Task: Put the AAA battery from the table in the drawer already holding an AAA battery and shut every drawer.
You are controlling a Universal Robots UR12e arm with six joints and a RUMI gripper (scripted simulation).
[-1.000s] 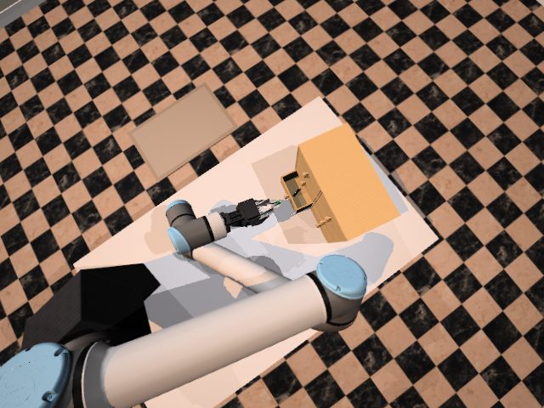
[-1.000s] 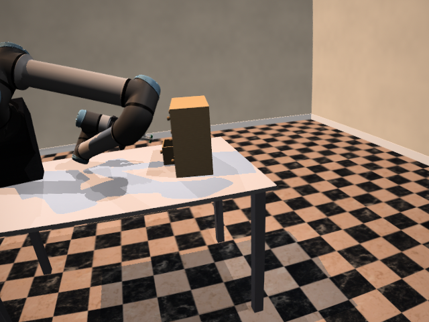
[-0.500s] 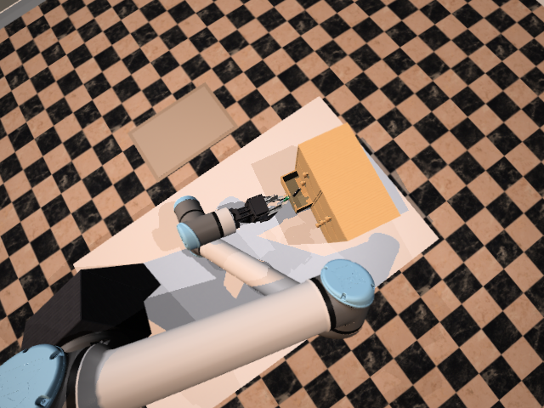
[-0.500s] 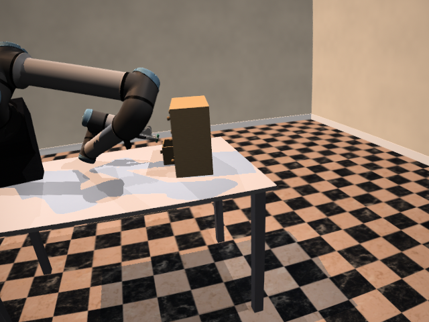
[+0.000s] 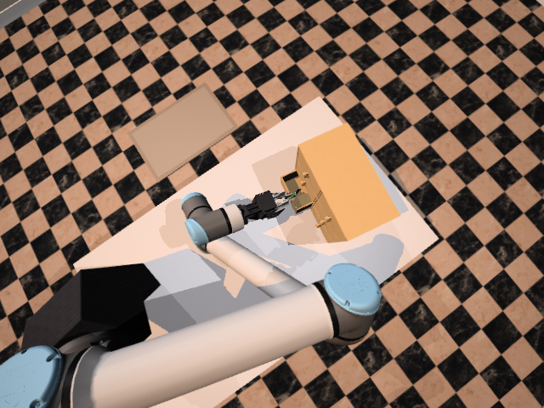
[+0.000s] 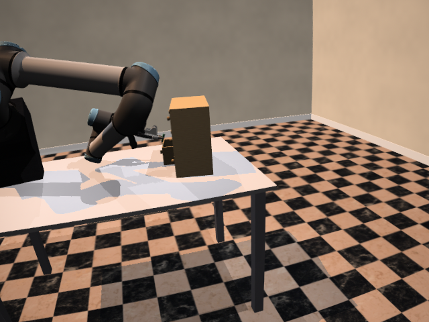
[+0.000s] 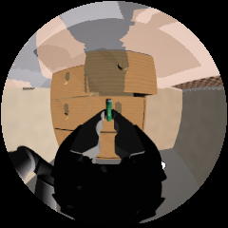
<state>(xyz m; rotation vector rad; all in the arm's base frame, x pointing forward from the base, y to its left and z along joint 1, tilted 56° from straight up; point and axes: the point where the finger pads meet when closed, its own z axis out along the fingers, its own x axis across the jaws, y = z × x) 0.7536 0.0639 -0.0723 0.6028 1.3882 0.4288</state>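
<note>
My gripper (image 5: 290,196) (image 6: 161,136) (image 7: 108,110) is shut on a green AAA battery (image 5: 293,195) (image 6: 163,137) (image 7: 109,107), whose end sticks out beyond the fingertips. The wooden chest (image 5: 351,179) (image 6: 193,138) (image 7: 71,123) stands upright. One low drawer (image 5: 304,207) (image 6: 168,155) (image 7: 105,73) is pulled out. The fingertips and battery are above this drawer, near its front, with the battery pointing toward the chest. A small dark shape shows inside the drawer in the top view; I cannot tell what it is.
Round knobs (image 5: 324,221) stick out from the chest's front. A thin dark edge (image 5: 317,196) shows on the front beside the open drawer; I cannot tell whether another drawer is slightly out. The chest stands near the far end of the table (image 5: 320,110) (image 6: 238,194).
</note>
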